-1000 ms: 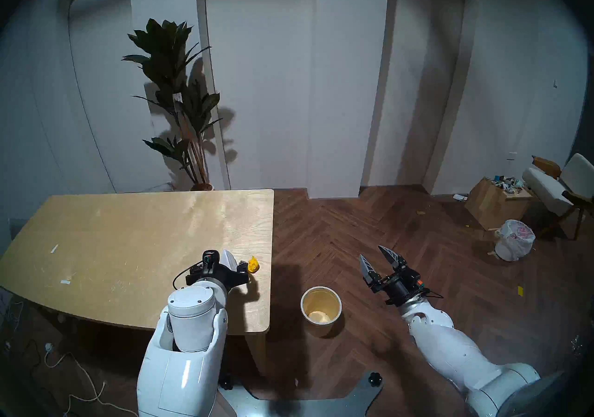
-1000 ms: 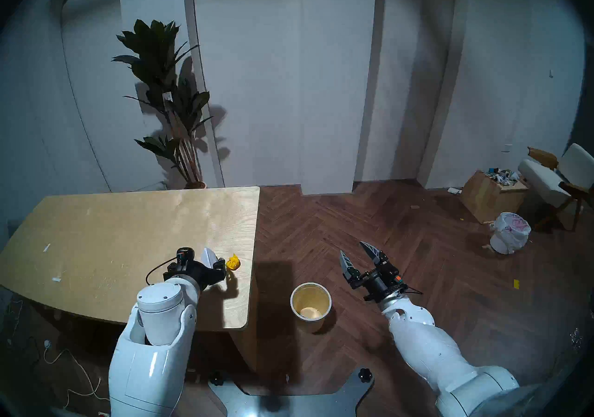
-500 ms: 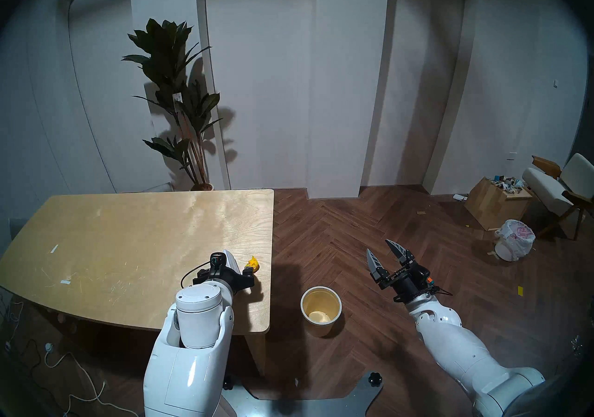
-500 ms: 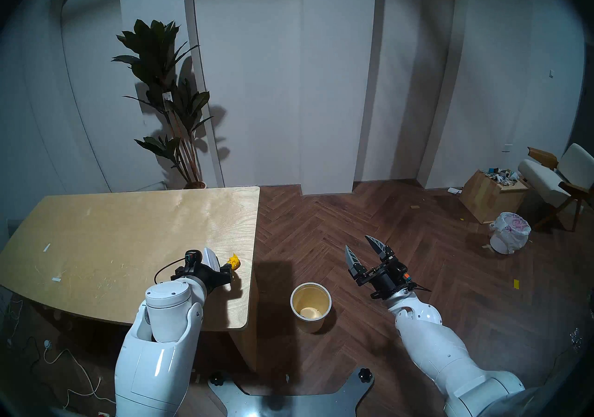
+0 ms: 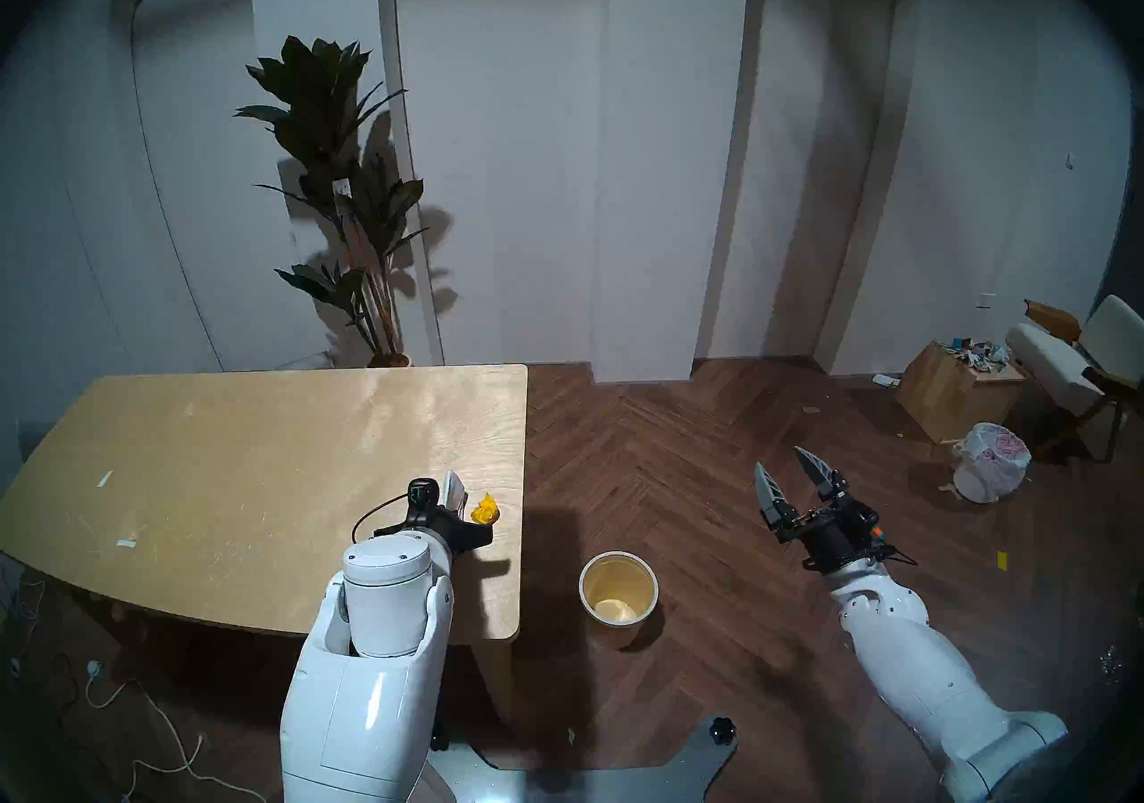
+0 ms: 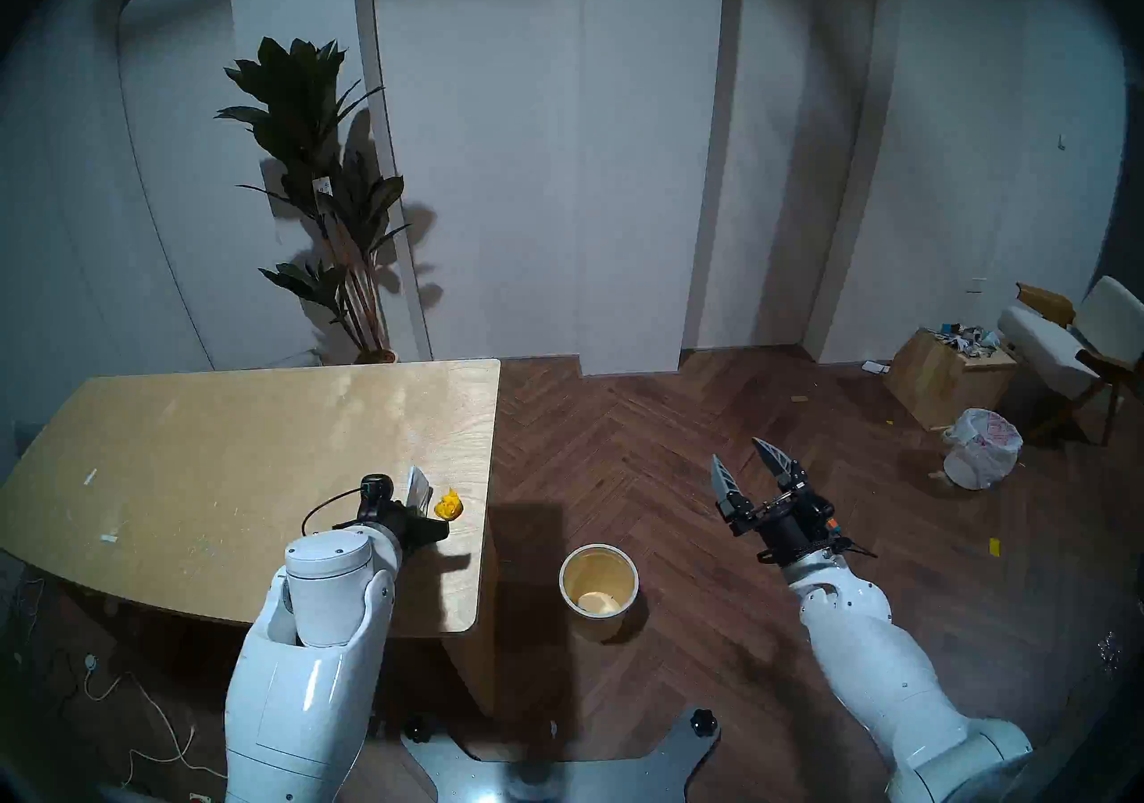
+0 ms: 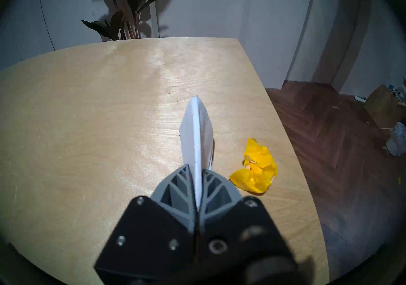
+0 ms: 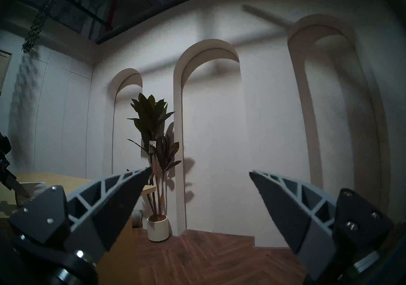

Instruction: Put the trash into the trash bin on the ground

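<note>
Left gripper (image 7: 198, 169) over the table (image 5: 247, 461), near its right edge toward the front corner; jaws closed flat on a pale packet (image 7: 197, 130), pinched edge-on and standing upright out past the fingertips (image 7: 207, 173); packet's lower edge against the table or just clear of it, hard to say from these views. Yellow crumpled scrap (image 7: 256, 173) lying on the table just right of the gripper, close to the right edge, apart from the packet; same scrap (image 5: 485, 511) visible from the head view beside the closed jaws. Round cream bin (image 5: 618, 594) standing on the wooden floor (image 5: 712, 442) just off the table's front right corner, mouth up; something pale at its bottom, possibly one piece of trash. Right gripper (image 5: 785, 464) held in the air over the floor to the right of the bin, tilted upward; jaws spread wide, nothing between them.
</note>
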### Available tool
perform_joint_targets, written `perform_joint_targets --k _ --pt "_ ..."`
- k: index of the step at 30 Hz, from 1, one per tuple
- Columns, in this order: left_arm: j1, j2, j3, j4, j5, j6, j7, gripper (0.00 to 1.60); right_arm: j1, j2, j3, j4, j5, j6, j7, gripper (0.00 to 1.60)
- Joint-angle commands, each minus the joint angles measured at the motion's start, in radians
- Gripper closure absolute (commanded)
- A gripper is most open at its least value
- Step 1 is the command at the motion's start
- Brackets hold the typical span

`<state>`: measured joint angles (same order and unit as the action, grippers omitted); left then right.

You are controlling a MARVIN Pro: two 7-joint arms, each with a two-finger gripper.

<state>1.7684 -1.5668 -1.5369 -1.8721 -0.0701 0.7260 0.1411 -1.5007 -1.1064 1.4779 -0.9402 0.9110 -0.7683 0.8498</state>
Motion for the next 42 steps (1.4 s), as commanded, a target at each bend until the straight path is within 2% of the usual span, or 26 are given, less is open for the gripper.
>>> perform_joint_targets --k 1,11,16,32,42 --pt "-0.046 0.004 -0.012 -0.020 0.006 0.005 0.010 1.60 -0.056 0.051 0.063 -0.045 0.042 0.002 -0.021 0.00" --pt "-0.115 0.002 -0.028 -0.058 0.012 0.022 0.029 1.60 -0.150 0.079 0.140 -0.059 0.093 0.014 -0.063 0.00" --pt "-0.152 -0.009 -0.011 -0.074 0.011 0.024 0.029 1.60 -0.201 0.082 0.169 -0.065 0.117 0.028 -0.083 0.00" --pt "-0.240 -0.033 0.130 -0.063 0.000 0.032 -0.005 1.60 -0.349 0.088 0.252 -0.133 0.194 0.099 -0.135 0.00" --pt "-0.314 -0.045 0.217 0.012 -0.023 0.031 -0.033 1.60 -0.418 0.083 0.283 -0.212 0.235 0.149 -0.155 0.00"
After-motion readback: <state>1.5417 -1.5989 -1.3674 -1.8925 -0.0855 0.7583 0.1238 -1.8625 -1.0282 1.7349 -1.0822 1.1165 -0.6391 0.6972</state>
